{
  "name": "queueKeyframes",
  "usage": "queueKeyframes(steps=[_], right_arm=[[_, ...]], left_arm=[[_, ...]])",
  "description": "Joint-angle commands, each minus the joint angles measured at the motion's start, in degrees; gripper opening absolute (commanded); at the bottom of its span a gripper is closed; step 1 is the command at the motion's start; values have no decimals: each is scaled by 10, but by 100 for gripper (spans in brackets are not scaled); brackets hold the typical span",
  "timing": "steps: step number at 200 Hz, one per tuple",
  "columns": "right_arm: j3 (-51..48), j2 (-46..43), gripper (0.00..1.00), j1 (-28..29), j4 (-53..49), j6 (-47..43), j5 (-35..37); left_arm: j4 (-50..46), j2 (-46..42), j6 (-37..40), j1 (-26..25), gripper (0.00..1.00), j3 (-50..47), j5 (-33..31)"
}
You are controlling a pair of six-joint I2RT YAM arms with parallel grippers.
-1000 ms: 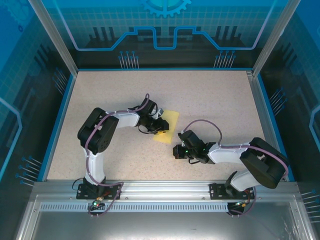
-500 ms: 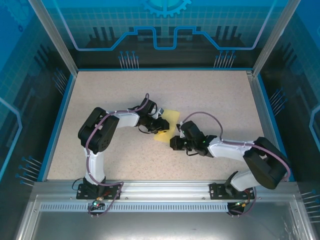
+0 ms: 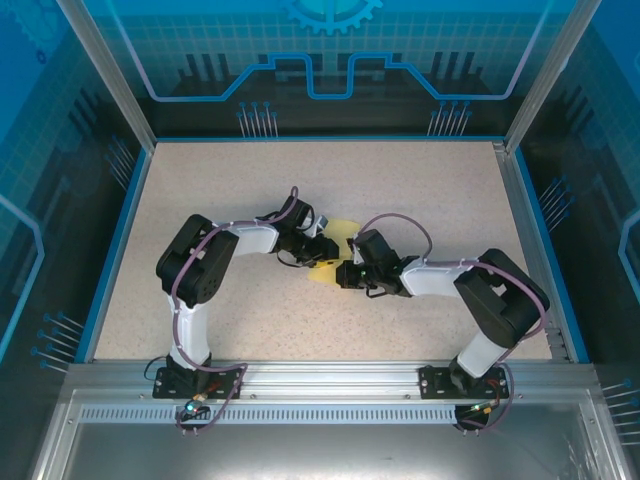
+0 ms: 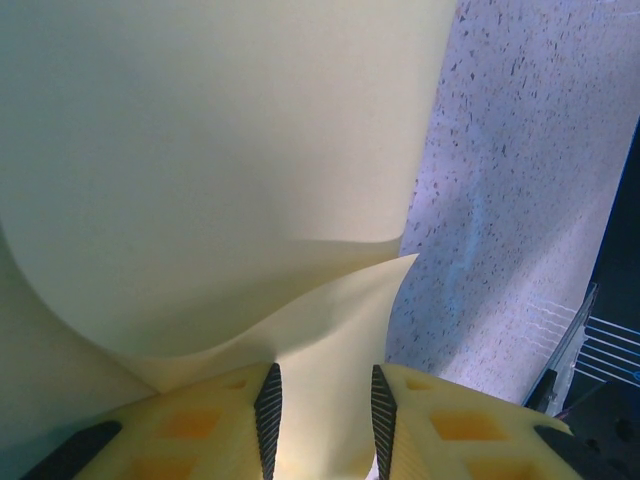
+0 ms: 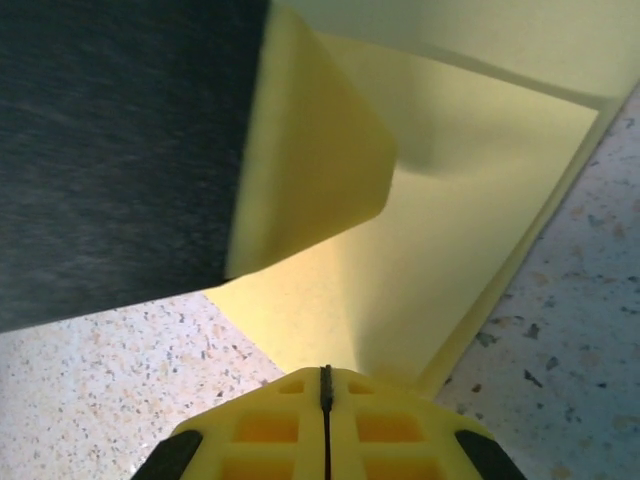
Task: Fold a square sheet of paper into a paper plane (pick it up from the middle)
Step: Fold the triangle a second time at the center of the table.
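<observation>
We find the yellow sheet of paper [image 3: 324, 272] near the middle of the speckled table [image 3: 420, 190], with both arms reaching in to it from either side. From above, the left end effector [image 3: 318, 250] covers the sheet's left part and the right end effector [image 3: 347, 276] sits at its lower right edge, so little of the yellow shows between them.

In the left wrist view the left end effector [image 4: 325, 385] stands narrowly apart. A strip of the paper [image 4: 220, 150] runs through the gap between its ribbed fingers [image 4: 268, 415], and beyond them the sheet bulges up in a broad curve, one layer curling over another. We cannot tell whether the pads actually press the strip. The table [image 4: 500, 200] shows to the right of the sheet.

In the right wrist view the right end effector [image 5: 325, 375] is closed, its two halves meeting in a thin dark line. Its tip sits at the near edge of the paper [image 5: 450, 200], which lies partly flat on the table [image 5: 100, 380] with one flap lifted and bent over. We cannot tell whether any paper is caught in the closed tip. A dark blurred shape [image 5: 100, 150] covers the upper left of that view.
</observation>
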Motion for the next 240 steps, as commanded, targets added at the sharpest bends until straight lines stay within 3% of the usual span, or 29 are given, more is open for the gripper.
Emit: queueKeyframes(steps=[1, 136, 240], right_arm=[[14, 21, 7, -9, -7, -18, -12], [-12, 43, 5, -8, -41, -27, -5], [-25, 49, 5, -3, -72, -33, 3]], left_arm=[[-19, 40, 4, 1, 33, -11, -20], [-53, 37, 19, 13, 38, 43, -17], [-97, 62, 57, 40, 38, 92, -59]])
